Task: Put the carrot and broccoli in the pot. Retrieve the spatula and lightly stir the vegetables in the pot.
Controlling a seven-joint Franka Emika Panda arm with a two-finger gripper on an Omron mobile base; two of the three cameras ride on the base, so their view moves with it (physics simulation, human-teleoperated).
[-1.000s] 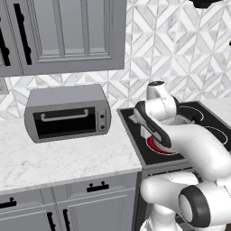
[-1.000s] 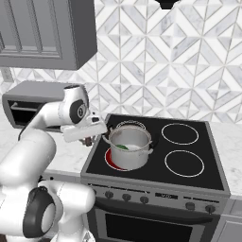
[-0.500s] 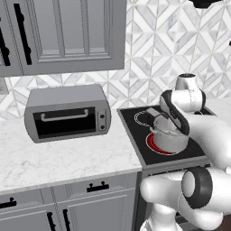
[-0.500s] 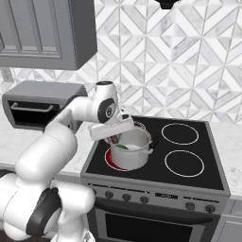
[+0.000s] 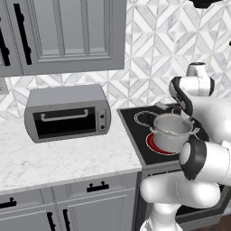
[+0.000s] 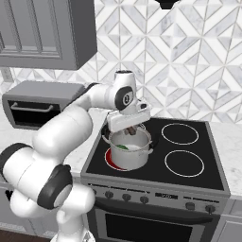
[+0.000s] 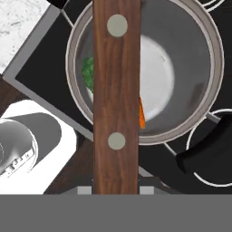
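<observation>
The steel pot point(image 6: 128, 153) stands on the front left burner of the stove; it also shows in the left base view point(image 5: 171, 133). My gripper point(image 6: 130, 128) hangs just above the pot's rim, shut on the spatula point(image 7: 116, 90). The spatula's reddish-brown wooden handle with two rivets runs straight across the pot point(image 7: 199, 50) in the hand view; its blade is hidden. Inside the pot lie the broccoli point(image 7: 87, 74), left of the handle, and the carrot point(image 7: 141, 114), peeking out at its right. A green patch of broccoli point(image 6: 122, 147) shows in the right base view.
The burner under the pot glows red point(image 5: 152, 143). Two more burners point(image 6: 179, 133) point(image 6: 184, 163) lie to the pot's right. A grey toaster oven point(image 5: 67, 113) stands on the marble counter point(image 5: 58, 158) left of the stove. Wall cabinets point(image 5: 67, 34) hang above.
My arm has swung right from beside the pot to over it, carrying the spatula. The pot and vegetables have stayed in place.
</observation>
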